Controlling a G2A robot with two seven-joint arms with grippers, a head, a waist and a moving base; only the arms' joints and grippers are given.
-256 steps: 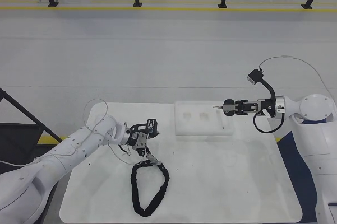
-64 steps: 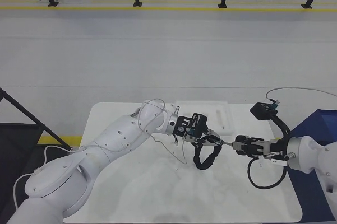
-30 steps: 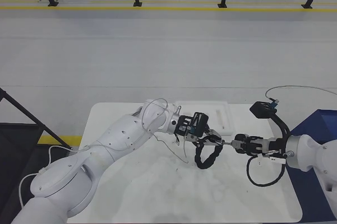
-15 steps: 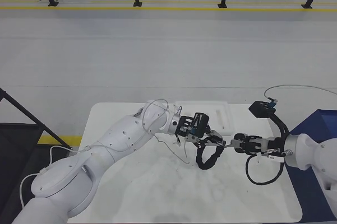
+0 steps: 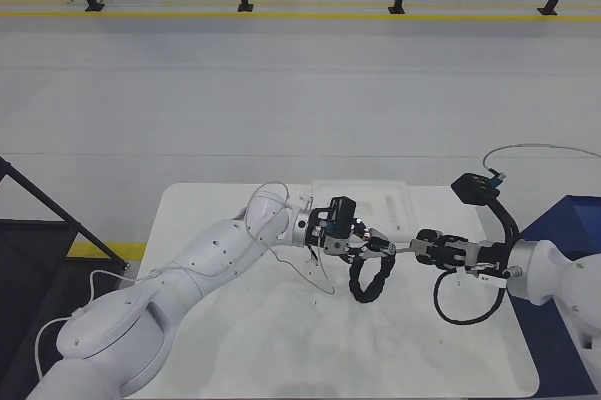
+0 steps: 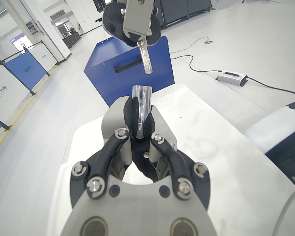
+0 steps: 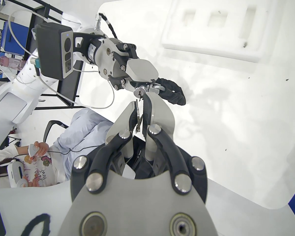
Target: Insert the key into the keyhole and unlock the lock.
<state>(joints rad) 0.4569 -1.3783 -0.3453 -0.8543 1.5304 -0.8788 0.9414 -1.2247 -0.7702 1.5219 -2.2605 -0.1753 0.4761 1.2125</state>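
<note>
Where the two arms meet above the middle of the white table point(image 5: 280, 350), the top view has the left gripper point(image 5: 372, 241) clamped on the lock point(image 5: 383, 245). The lock is a short chrome cylinder, and its black sleeved cable point(image 5: 370, 282) hangs from it in a loop. The cylinder's long axis runs side to side across the table, its free end facing the right gripper point(image 5: 417, 247), which pinches the key point(image 5: 405, 247). The key lies on nearly the same line, blade pointing at the lock. From up here tip and cylinder look to be touching, or all but. A white foam tray point(image 5: 395, 195) sits just behind them.

From the left wrist, the cylinder stands straight out between that gripper's closed pads. The key's blade comes in slightly tilted to its axis, tip just short of the end, with a sliver of gap showing. A blue cabinet point(image 6: 118, 60) stands beyond the table.

From the right wrist, the key sits gripped by its bow between the tight jaws, blade aimed at the round keyhole face of the cylinder. Whether the tip has entered I cannot tell.
</note>
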